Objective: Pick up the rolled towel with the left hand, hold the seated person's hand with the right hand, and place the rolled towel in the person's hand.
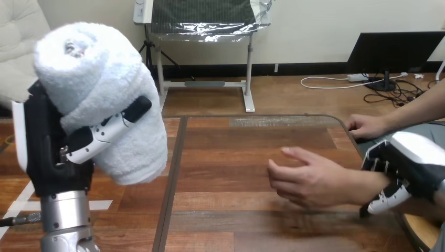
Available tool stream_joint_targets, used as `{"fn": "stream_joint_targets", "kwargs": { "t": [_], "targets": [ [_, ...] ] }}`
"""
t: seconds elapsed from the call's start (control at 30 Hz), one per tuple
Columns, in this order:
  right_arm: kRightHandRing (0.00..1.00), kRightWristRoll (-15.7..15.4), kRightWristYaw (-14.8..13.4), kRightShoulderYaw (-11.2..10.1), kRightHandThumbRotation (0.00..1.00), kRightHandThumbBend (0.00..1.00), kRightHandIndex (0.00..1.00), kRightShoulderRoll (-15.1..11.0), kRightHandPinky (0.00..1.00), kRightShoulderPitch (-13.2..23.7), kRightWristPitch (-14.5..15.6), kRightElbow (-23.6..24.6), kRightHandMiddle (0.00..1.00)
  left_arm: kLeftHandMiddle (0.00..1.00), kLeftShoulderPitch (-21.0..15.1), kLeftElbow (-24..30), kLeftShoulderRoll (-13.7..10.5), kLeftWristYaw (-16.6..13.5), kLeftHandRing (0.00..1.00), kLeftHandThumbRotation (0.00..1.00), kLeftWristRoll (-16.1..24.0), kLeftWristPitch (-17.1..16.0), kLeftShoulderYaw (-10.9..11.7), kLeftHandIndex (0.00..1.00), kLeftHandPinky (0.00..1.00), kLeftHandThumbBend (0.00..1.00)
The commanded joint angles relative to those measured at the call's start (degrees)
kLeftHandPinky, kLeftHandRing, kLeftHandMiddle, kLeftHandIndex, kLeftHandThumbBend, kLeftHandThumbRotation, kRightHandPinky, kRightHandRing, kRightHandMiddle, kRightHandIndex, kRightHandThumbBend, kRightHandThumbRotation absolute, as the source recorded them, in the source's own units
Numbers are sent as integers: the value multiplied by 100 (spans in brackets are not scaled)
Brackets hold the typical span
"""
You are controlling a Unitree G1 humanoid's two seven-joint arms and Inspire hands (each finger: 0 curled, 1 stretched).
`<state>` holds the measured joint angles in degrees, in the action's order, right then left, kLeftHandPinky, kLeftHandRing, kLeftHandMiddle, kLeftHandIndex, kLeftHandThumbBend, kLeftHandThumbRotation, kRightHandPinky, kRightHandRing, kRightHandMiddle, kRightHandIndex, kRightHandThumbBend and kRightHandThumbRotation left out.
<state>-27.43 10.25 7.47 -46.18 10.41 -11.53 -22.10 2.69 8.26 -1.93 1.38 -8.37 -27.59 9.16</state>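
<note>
Where the silver left forearm ends, raised well clear of the table (236,157): left hand (50,152) clamped on the rolled towel (99,94), left thumb (105,134) pressed across the roll's front, palm behind it. Towel white and thick, standing tilted in that grip, spiral end poking out above the hand, lower end hanging past the thumb toward the table's middle (no contact with the wood). Well apart from the towel, across the table: right hand (414,157) closed round the person's wrist (364,186), black fingers (375,160) curled over the top of it and right thumb (388,200) hooked beneath. Just beyond those fingers, the person's hand (315,181), reaching toward the left hand, thumb side up, fingers loosely curled, holding nothing, low over the tabletop; contact with it hard to tell. Behind the right hand, at the table's far edge, the person's other hand (367,126), resting on the person's leg.
</note>
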Motion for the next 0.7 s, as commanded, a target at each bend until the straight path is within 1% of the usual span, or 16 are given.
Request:
{"fn": "stream_joint_targets", "kwargs": {
  "t": [0.0, 0.13, 0.3, 0.4, 0.5, 0.6, 0.67],
  "targets": [
    [38, 151, -2, -140, 9, 93, 46, 117, 32, 64, -35, 262, 44, 31, -502, -78, 3, 91, 24, 0, -31, -235, -81, 36, 18, 48],
    [39, 189, 43, -184, 9, 94, 47, 104, 33, 66, -8, 339, 44, 31, -546, -136, 47, 132, 24, 0, -113, -233, -88, 36, 18, 49],
    [39, 220, 72, -231, 8, 94, 47, 101, 34, 77, -34, 370, 44, 32, -603, -201, 73, 148, 25, 0, -109, -246, -84, 36, 19, 51],
    [39, 235, 157, -254, 8, 94, 47, 94, 35, 86, 55, 444, 44, 32, -645, -245, 73, 159, 25, 0, -86, -258, -77, 36, 18, 51],
    [39, 258, 192, -286, 8, 94, 47, 94, 35, 88, 73, 491, 44, 32, -699, -286, 81, 162, 25, 0, -78, -255, -73, 37, 18, 51],
    [39, 278, 209, -317, 8, 95, 47, 95, 35, 89, 78, 538, 44, 32, -777, -380, 78, 166, 25, 0, -60, -296, -62, 37, 18, 50],
    [39, 293, 191, -340, 7, 95, 47, 102, 35, 98, 11, 531, 44, 32, -832, -437, 74, 152, 25, 0, -38, -276, -57, 37, 18, 51]
  ]
}}
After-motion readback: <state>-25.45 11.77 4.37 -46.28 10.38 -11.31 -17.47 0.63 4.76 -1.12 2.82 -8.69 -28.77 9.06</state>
